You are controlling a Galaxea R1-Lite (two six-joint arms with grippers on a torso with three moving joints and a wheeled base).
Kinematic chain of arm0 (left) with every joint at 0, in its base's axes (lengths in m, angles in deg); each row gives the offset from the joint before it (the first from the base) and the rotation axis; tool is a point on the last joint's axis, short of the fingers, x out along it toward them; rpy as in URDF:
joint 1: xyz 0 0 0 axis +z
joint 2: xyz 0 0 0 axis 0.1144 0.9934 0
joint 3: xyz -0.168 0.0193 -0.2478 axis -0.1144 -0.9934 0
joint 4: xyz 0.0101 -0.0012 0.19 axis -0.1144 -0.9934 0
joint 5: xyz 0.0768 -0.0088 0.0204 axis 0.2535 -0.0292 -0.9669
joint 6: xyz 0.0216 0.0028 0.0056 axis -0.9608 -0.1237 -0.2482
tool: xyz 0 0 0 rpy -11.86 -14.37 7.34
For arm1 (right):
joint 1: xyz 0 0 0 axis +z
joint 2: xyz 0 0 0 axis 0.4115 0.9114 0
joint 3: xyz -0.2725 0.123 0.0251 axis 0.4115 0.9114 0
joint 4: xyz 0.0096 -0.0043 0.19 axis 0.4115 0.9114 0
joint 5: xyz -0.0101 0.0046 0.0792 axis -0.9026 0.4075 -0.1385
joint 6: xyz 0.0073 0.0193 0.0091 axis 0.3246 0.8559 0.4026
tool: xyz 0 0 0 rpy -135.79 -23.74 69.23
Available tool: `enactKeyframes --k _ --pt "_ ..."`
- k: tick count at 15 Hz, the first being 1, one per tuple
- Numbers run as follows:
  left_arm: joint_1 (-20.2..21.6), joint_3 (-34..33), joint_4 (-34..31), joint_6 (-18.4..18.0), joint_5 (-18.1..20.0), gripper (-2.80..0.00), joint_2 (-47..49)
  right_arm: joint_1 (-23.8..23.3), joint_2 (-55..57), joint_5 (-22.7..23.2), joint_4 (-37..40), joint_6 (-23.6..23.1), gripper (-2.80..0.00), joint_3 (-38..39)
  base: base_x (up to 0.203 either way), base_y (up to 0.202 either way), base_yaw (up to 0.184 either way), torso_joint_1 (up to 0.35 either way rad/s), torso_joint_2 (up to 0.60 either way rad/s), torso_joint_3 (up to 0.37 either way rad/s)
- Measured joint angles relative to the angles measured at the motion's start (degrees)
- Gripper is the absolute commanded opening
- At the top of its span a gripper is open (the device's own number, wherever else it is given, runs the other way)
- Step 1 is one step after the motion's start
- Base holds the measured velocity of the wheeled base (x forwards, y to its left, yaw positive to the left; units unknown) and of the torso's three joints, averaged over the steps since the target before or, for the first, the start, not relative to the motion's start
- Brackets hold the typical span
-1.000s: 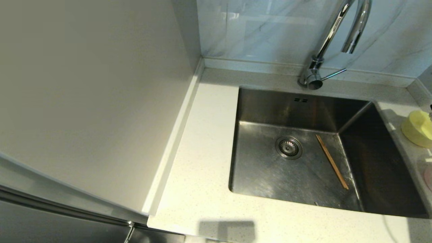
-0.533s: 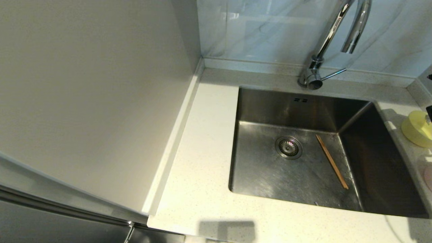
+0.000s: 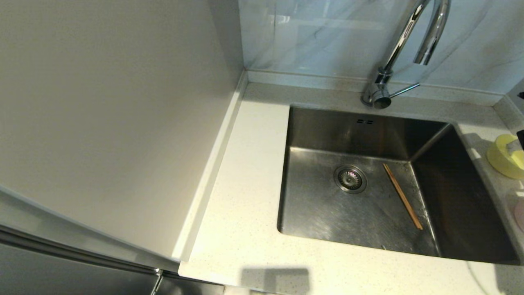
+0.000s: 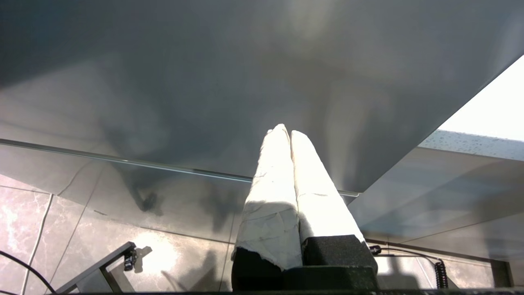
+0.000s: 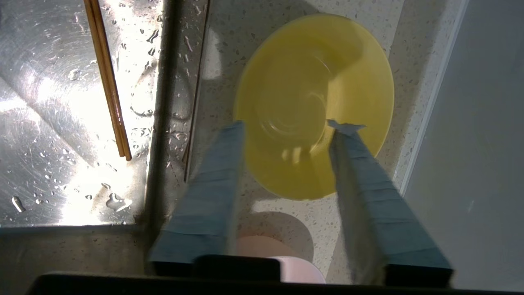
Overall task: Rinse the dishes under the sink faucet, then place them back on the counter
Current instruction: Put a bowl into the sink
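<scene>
The pale yellow bowl (image 5: 315,82) stands on the counter (image 5: 327,221) to the right of the sink (image 3: 327,213). My right gripper (image 5: 290,125) hovers over it, open: one finger is outside the rim, the other over the inside. In the head view the same yellow bowl (image 3: 504,157) sits at the right edge. Nearer me on the counter is the pink bowl (image 5: 294,270), partly hidden by the gripper. The chopsticks (image 3: 403,196) lie on the sink floor beside the drain strainer (image 3: 350,179). The sink faucet (image 3: 409,45) rises behind the basin. My left gripper (image 4: 285,132) is shut and empty, parked low by the cabinet front.
A tall pale cabinet side (image 3: 114,123) walls off the left. The counter (image 3: 245,196) runs between it and the sink. The faucet's side lever (image 3: 405,89) points right. A marble-look wall panel (image 3: 319,37) stands behind. Water drops lie on the sink floor (image 5: 61,123).
At the head view's right edge, more of the right gripper now shows over the yellow bowl. The bowl, the chopsticks and the faucet have not moved.
</scene>
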Motion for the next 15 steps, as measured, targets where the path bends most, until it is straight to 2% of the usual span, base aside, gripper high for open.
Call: enactKeyframes --k 15 --pt "0.0 0.0 0.0 -0.02 0.0 -2.8 0.0 0.78 4.21 -0.16 0.15 -0.05 0.0 1.82 0.0 0.0 0.0 0.0 0.0 0.0"
